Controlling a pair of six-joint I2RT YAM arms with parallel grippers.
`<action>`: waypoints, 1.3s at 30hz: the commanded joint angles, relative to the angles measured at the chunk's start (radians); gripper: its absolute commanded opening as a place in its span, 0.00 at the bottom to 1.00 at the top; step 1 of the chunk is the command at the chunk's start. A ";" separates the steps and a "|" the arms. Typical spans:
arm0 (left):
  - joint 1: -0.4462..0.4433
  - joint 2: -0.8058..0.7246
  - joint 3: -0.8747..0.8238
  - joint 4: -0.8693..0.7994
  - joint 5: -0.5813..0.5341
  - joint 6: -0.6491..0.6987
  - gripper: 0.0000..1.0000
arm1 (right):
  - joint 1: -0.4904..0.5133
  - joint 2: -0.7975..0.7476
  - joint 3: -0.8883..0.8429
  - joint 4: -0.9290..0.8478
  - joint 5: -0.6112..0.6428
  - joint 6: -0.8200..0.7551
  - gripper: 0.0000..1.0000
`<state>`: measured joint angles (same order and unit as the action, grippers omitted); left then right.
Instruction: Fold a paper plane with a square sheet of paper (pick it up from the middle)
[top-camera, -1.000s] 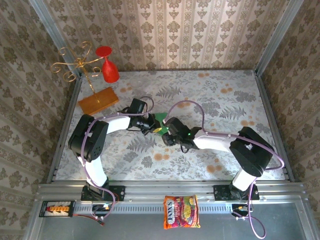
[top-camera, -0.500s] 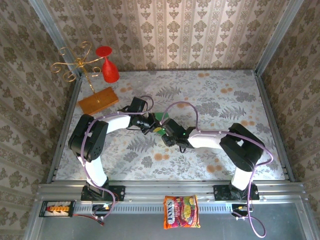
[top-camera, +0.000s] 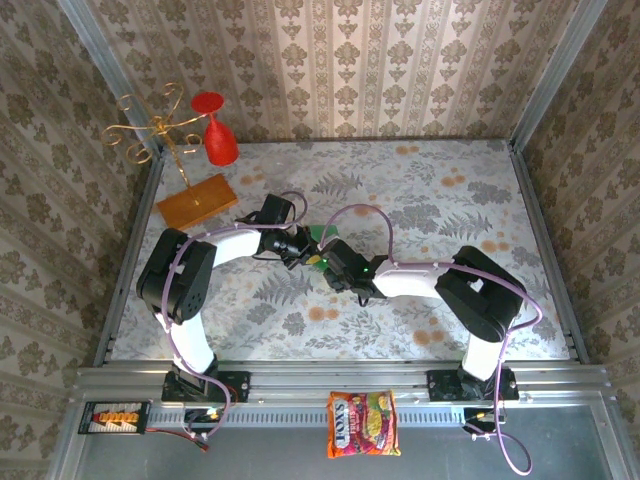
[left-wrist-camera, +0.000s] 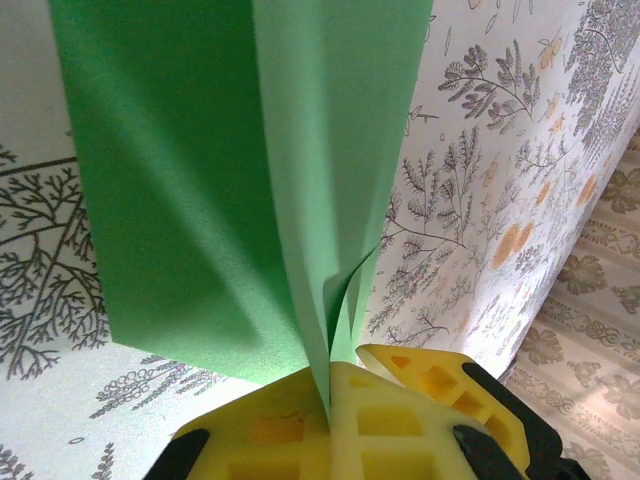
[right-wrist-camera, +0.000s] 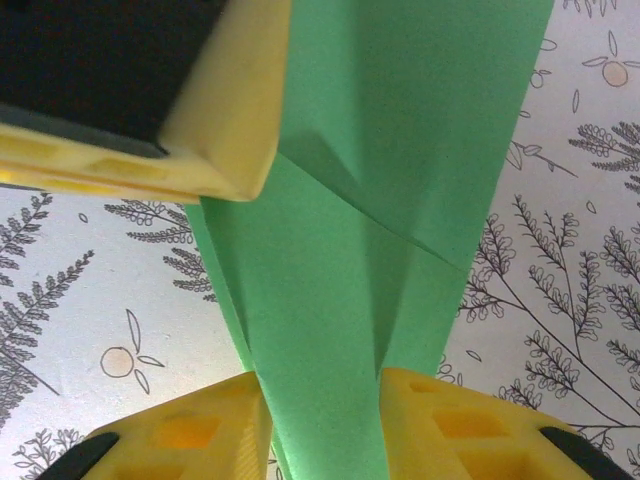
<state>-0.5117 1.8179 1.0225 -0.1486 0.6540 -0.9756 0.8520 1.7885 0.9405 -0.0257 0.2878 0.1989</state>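
Centre frame in the overhead view, the matte green paper plane (top-camera: 320, 234), sharply creased and partly folded, sits where the two arms meet over the fern-printed table (top-camera: 450, 200). The left gripper (left-wrist-camera: 328, 385) pinches its centre fold between blocky yellow fingers. The right gripper (right-wrist-camera: 325, 400) straddles a narrow flap, fingers parted.

This is a robot test cell in a lab, dressed up like a home. The desk (top-camera: 450, 200) wears a floral cloth, and wallpaper panels (top-camera: 350, 60) box it in behind and at both sides. The left arm (top-camera: 185, 280) and right arm (top-camera: 480, 300) are bolted to an aluminium rail (top-camera: 340, 385) along its near edge.
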 joint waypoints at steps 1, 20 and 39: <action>-0.010 -0.027 0.029 -0.029 -0.004 -0.010 0.04 | 0.009 0.011 -0.003 0.014 0.042 -0.021 0.32; -0.008 -0.027 0.031 -0.036 -0.004 -0.003 0.04 | 0.015 0.014 -0.039 0.014 0.090 -0.018 0.29; -0.011 -0.020 0.029 -0.030 -0.004 -0.006 0.06 | 0.020 0.003 -0.004 -0.015 0.086 0.037 0.31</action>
<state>-0.5175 1.8179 1.0248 -0.1581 0.6537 -0.9756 0.8650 1.8004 0.9146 -0.0078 0.3378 0.2050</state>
